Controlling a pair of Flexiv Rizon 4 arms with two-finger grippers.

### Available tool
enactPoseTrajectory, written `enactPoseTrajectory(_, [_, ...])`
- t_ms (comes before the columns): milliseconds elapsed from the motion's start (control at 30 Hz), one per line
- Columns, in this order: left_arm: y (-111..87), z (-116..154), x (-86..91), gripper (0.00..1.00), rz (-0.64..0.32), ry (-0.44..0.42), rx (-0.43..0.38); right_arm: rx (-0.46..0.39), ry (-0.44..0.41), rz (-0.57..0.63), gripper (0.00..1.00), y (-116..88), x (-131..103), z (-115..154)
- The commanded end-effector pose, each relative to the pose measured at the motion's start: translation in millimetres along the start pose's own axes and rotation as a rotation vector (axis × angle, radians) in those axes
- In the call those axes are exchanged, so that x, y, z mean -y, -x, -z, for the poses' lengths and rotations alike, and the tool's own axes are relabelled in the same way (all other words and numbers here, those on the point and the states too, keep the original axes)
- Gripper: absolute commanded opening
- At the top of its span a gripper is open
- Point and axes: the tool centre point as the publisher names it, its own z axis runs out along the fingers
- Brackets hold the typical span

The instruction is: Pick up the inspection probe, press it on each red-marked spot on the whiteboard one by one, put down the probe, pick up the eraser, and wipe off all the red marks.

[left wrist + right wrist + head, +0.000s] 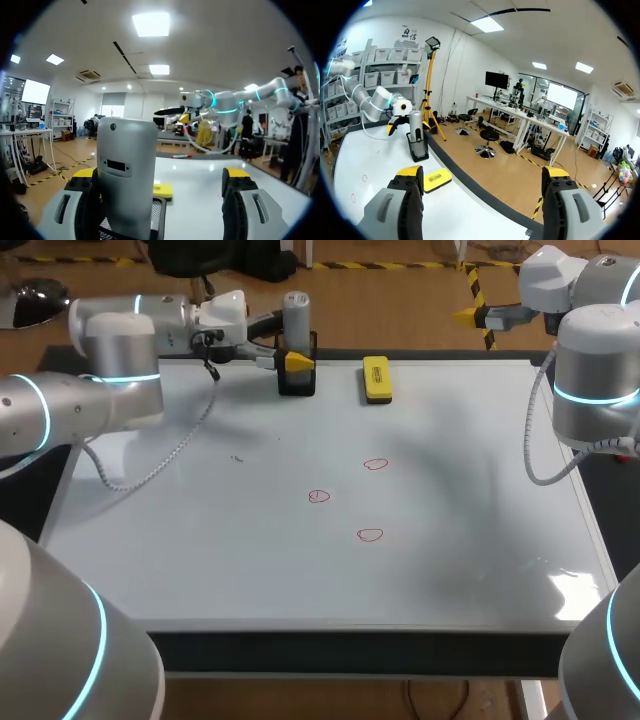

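The grey cylindrical probe [296,318] stands upright in a black holder [297,380] at the whiteboard's far edge. My left gripper [293,350] is open around the probe. In the left wrist view the probe [126,175] sits between the fingers, close against one finger [82,176] and well apart from the other. The yellow eraser [376,379] lies flat to the holder's right. Three red marks [375,464], [319,497], [370,534] sit mid-board. My right gripper [475,312] hangs open past the far right corner, holding nothing [482,180].
The whiteboard [200,550] covers most of the table. A small dark scribble [237,458] lies left of the red marks. My left arm's cable [170,455] droops over the board's left part. From the right wrist view the probe [416,127] and eraser [437,180] show ahead.
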Motion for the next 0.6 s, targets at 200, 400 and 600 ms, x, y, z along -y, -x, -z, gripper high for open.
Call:
enactPoseTrajectory(200, [20.2,0,-4.6,1.00,0.000,0.002,-0.056,-0.001,-0.001,0.000,1.00,0,0,0])
enactPoseTrajectory(400, [23.4,1,-4.8,1.00,0.001,-0.001,-0.046,-0.001,-0.001,0.000,1.00,0,0,0])
enactPoseTrajectory(600, [27.7,0,-7.3,1.00,0.004,-0.002,-0.033,-0.001,-0.001,0.000,1.00,0,0,0])
